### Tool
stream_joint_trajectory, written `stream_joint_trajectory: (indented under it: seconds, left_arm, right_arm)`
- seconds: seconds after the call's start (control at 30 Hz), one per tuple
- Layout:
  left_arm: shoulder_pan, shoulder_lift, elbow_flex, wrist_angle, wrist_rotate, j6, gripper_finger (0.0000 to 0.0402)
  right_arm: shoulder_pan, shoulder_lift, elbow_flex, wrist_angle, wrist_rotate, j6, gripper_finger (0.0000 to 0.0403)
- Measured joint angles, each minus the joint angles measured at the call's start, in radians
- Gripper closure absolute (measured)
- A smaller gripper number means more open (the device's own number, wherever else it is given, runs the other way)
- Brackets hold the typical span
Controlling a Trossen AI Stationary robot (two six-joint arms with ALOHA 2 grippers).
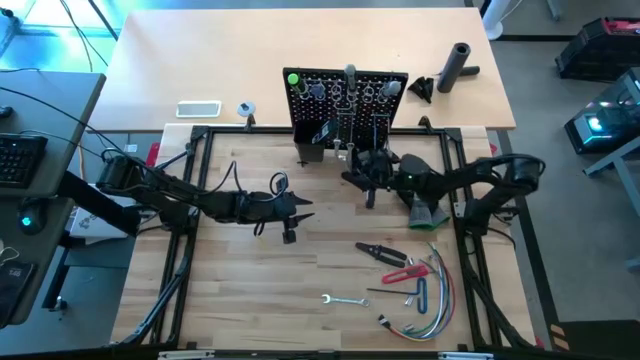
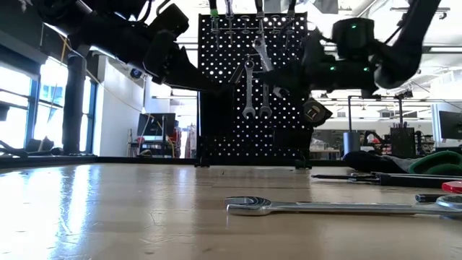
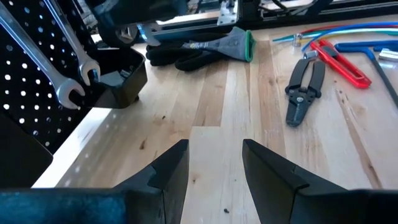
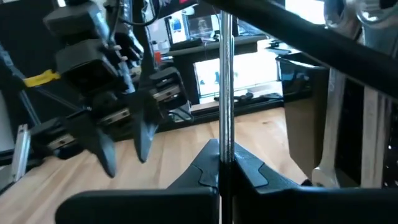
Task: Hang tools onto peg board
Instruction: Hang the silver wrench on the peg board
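Nearest the front edge of the table (image 1: 250, 320): a silver wrench (image 1: 343, 299) lies flat, long axis roughly parallel to that edge. Just beyond it and to the right, black pliers (image 1: 380, 252), a red-handled tool (image 1: 410, 270), hex keys (image 1: 418, 295) and a bundle of coloured wires (image 1: 425, 315) lie close together. A black glove (image 1: 428, 213) lies further back on the right.

Mid-table: left gripper (image 1: 298, 207) hovers empty, fingers parted, nothing between them; the left wrist view shows bare wood between the fingers (image 3: 171, 171).

Further back: right gripper (image 1: 365, 172) is close in front of the peg board (image 1: 345, 100), jaws clamped on a slim metal tool shaft (image 4: 225, 81). The shaft runs straight out between the closed fingers, roughly upright and alongside the board face. Which tool it is, cannot tell.

Back: peg board stands upright; wrenches (image 2: 249, 90) already hang on it, other tools sit along the top row.

Judgement: right arm is the nearer one and carries the piece; the coming move turns on bringing the shaft's upper end to a free hook on the board just ahead. Loose tools lie toward the front right.
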Motion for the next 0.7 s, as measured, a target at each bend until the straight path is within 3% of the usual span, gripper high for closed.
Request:
stream_joint_trajectory:
  seconds: [0.33,0.7]
  left_arm:
    - [-0.002,0.000,0.000,0.001,0.000,0.002,0.0257]
    - [-0.002,0.000,-0.001,-0.014,0.000,0.002,0.0257]
  right_arm:
    - [-0.013,0.114,0.078,0.002,0.053,0.063,0.0403]
    - [-0.024,0.115,0.071,0.054,0.063,0.077,0.0403]
